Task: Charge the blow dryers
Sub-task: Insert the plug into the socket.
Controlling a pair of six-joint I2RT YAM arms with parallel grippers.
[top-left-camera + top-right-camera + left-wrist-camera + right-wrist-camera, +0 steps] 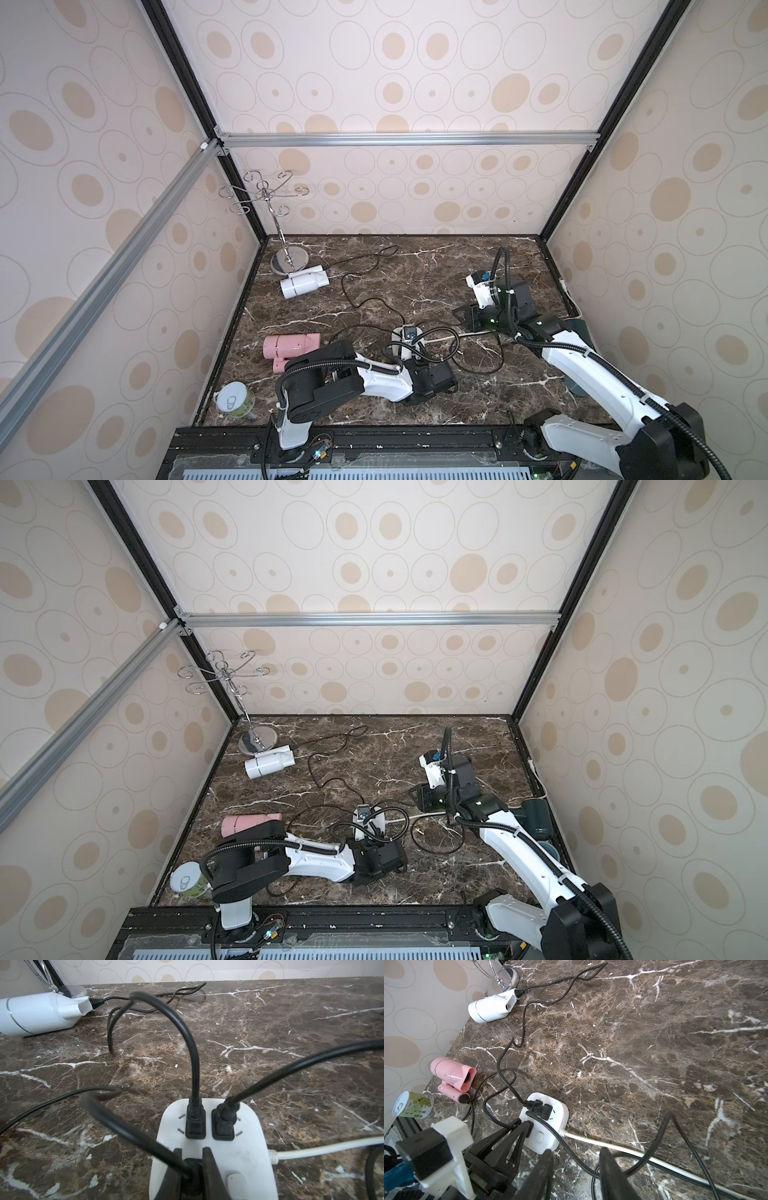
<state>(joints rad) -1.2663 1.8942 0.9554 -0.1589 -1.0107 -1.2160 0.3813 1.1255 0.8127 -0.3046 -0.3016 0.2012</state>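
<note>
Clamping a black plug [194, 1164] at the socket block [245, 1126], the left gripper [192, 1150] is pinching tight — right gripper [577, 1151] is hovering parted, empty; white dryer [303, 284], pink dryer [289, 345] lying left, green dryer [538, 814] right.

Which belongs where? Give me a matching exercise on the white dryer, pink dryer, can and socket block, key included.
1 white dryer
2 pink dryer
3 can
4 socket block

A front left corner of the table
B beside the chrome stand's base
C two plugs seated, left gripper gripping a third plug
D by the left wall, between can and white dryer

Pairs: 1-B, 2-D, 3-A, 4-C
</note>
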